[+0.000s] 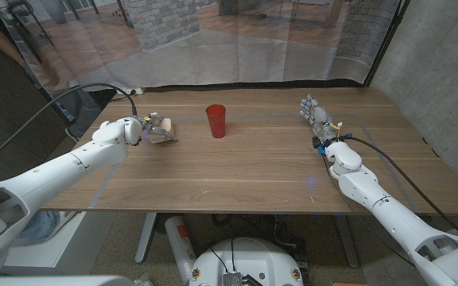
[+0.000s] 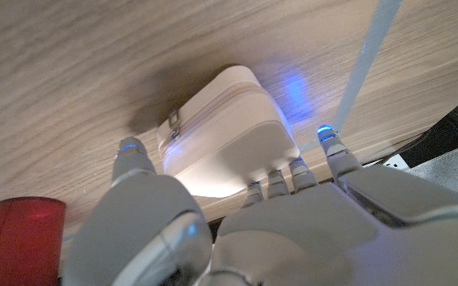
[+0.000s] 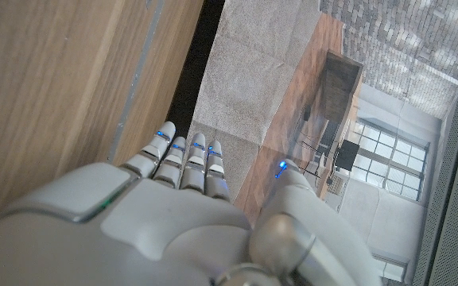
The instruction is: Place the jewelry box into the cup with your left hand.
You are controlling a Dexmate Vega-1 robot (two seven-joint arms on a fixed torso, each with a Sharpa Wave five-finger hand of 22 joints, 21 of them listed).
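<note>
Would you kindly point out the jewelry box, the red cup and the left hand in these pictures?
jewelry box [image 2: 227,127]: left wrist view, on its white lid.
red cup [image 1: 215,121]: head view, on its side wall.
left hand [image 1: 151,127]: head view, on the hand's middle, at the box.

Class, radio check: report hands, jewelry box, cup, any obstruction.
Left hand at jewelry box, fingers around it, grip unconfirmed. Right hand open, idle. Red cup upright beside the box. Nothing between.
</note>
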